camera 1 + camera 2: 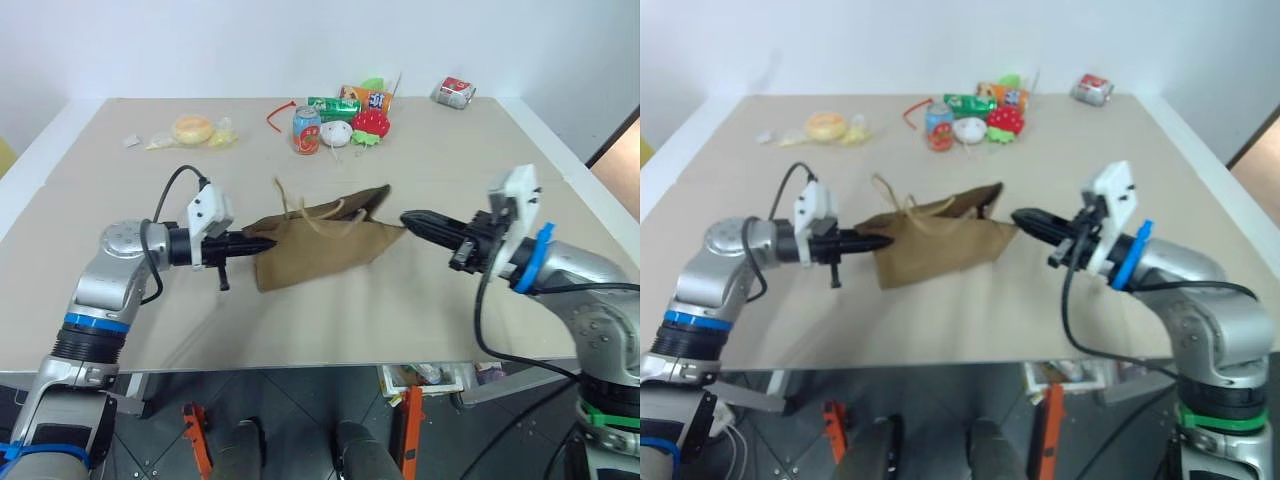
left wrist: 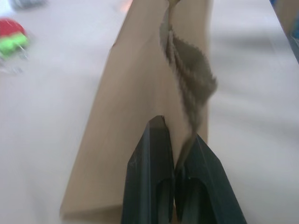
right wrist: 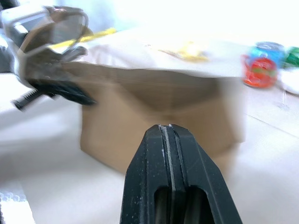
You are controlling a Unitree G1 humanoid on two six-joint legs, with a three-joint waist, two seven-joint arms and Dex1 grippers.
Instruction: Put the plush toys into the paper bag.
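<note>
This looks like a robot test room or lab. A plain beige bench (image 1: 120, 300) stands against a bare white wall (image 1: 200, 40), spread with assorted props: a soda can (image 1: 306, 130), a strawberry plush (image 1: 370, 124), a crushed can (image 1: 454, 92) and wrapped snacks (image 1: 192, 130). Orange clamps (image 1: 196, 440) and loose cables show below the bench edge.

You are looking at the paper bag (image 1: 320, 245), plain brown kraft, held upright and partly lifted near the middle of the table (image 1: 330, 320). Its twisted tan cord handles (image 1: 300, 205) are sticking up from the top edge, and one serrated edge is folding inward. Its left end is being pinched by the left gripper (image 1: 268, 242). The plush toys are discernible
</note>
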